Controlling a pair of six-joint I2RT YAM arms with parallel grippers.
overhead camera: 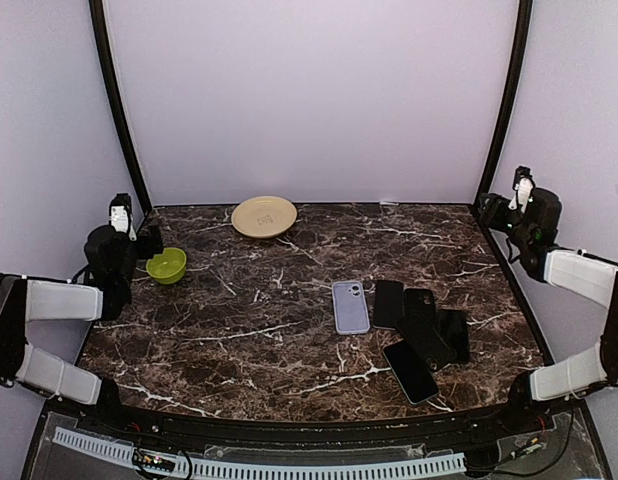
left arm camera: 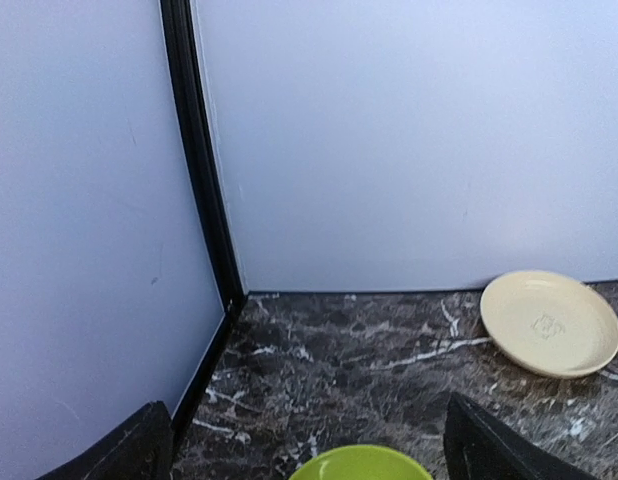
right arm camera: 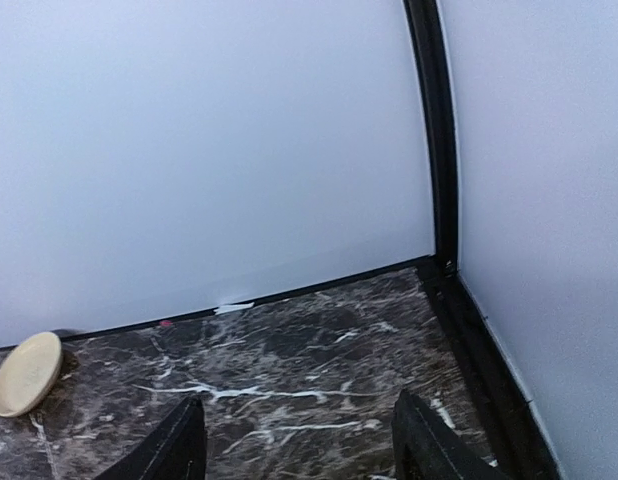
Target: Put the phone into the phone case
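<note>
A lilac phone-shaped slab [overhead camera: 350, 306] with a camera corner lies flat right of the table's middle; I cannot tell whether it is a phone or a case. Right of it lie several black phones or cases [overhead camera: 426, 327], partly overlapping, and a glossy black phone [overhead camera: 410, 371] nearer the front. My left gripper [overhead camera: 144, 240] hovers at the far left edge, open and empty, its fingers [left arm camera: 139, 452] wide apart. My right gripper [overhead camera: 492, 212] is at the far right back corner, open and empty, its fingers [right arm camera: 181, 446] apart. Neither wrist view shows the phones.
A green bowl [overhead camera: 166, 265] sits just by the left gripper and shows at the bottom of the left wrist view [left arm camera: 359, 464]. A cream plate [overhead camera: 264, 216] sits at the back centre, also seen in both wrist views [left arm camera: 551, 322] [right arm camera: 25, 374]. White walls and black posts enclose the table.
</note>
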